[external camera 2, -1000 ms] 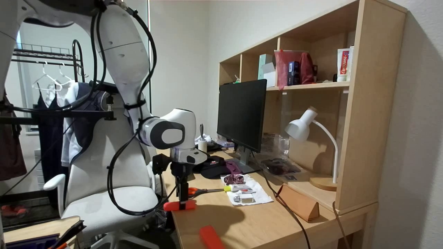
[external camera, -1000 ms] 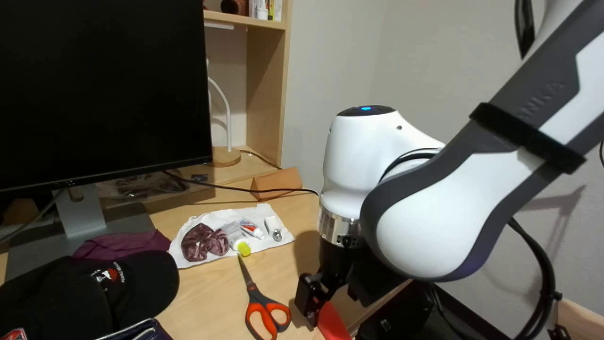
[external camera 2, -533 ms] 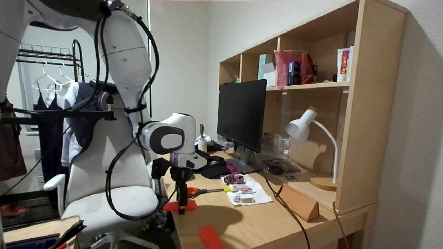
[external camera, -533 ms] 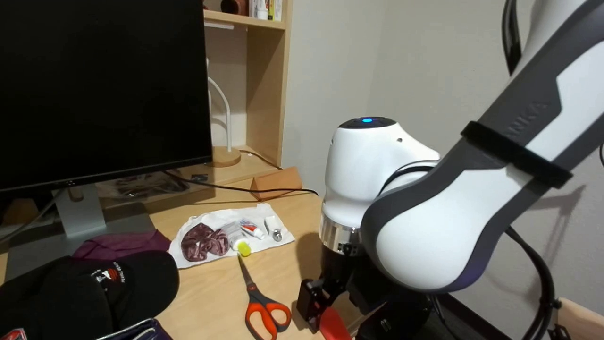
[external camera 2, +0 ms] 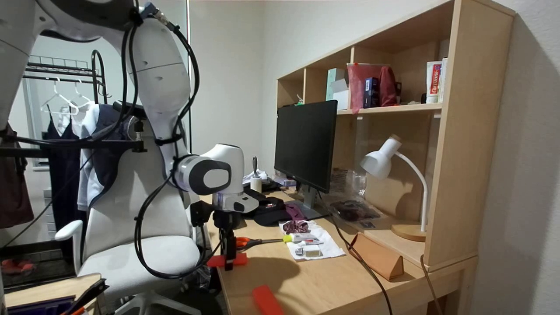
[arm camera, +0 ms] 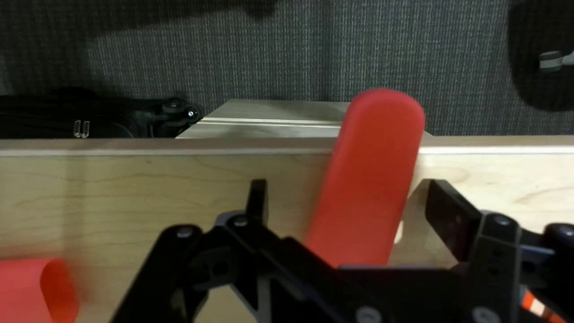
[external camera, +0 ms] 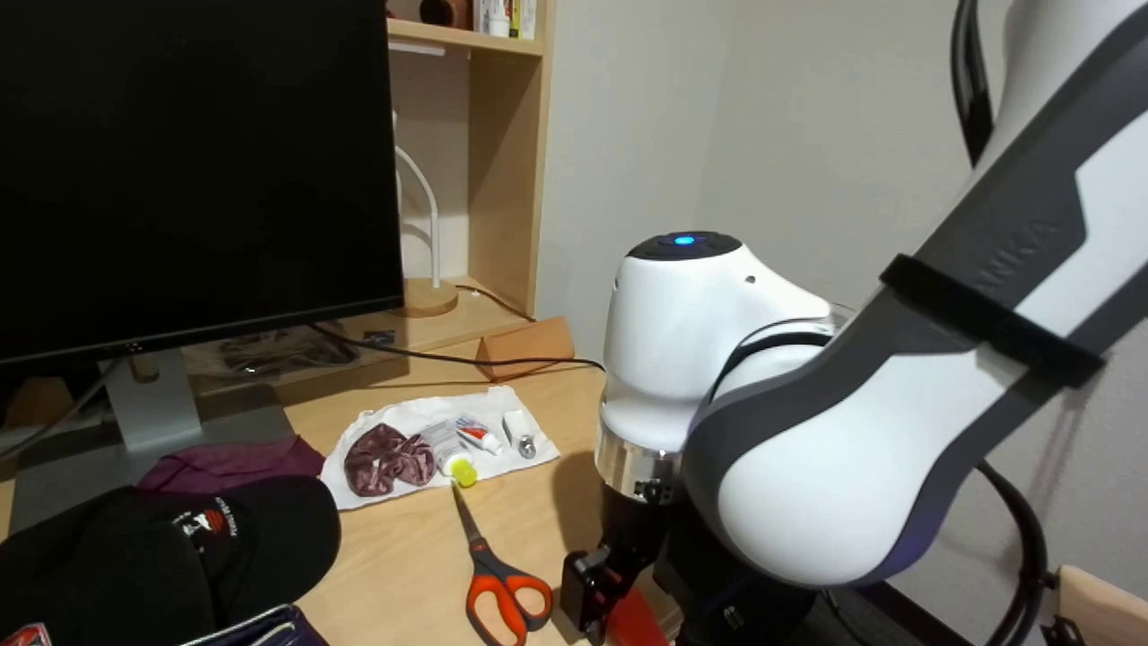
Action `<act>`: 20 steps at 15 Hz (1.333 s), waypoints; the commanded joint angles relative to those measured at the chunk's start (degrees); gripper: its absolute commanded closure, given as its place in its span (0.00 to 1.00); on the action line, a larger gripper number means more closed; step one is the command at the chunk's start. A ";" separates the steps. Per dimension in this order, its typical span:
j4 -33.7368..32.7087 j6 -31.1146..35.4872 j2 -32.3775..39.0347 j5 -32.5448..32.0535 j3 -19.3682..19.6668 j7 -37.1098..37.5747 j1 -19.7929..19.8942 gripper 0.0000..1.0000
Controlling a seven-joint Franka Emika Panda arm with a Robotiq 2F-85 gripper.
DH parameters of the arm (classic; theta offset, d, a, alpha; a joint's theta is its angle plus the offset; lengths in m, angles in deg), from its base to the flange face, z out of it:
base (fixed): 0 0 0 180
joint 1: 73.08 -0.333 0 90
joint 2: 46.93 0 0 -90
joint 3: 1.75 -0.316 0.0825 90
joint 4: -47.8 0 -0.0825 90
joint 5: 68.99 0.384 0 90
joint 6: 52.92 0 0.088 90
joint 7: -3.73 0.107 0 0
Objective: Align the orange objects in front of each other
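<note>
Lower now than a second ago, the tool has come down on its arm. Its two fingers stand apart, with the red block lying between them and a gap on each side in the wrist view, so nothing is clamped. That block sits closer to the finger on the right of that view, and its rounded end pokes out past the edge of the bench. Whether the fingertips touch the bench I cannot tell.

Some way along the bench lies the other red block, cut off by the bottom of an exterior view, with only one end showing in the wrist view. The two are well apart and seem to point different ways, so I judge the lining-up not done: the approach looks nearly finished, while gripping, moving or turning the block, and setting it in line with its partner are left.

Near the tool lie scissors; beyond them a white tissue carries small tubes.
</note>
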 commanded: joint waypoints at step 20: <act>0.69 1.73 -0.69 9.29 -1.61 -4.67 3.78 0.55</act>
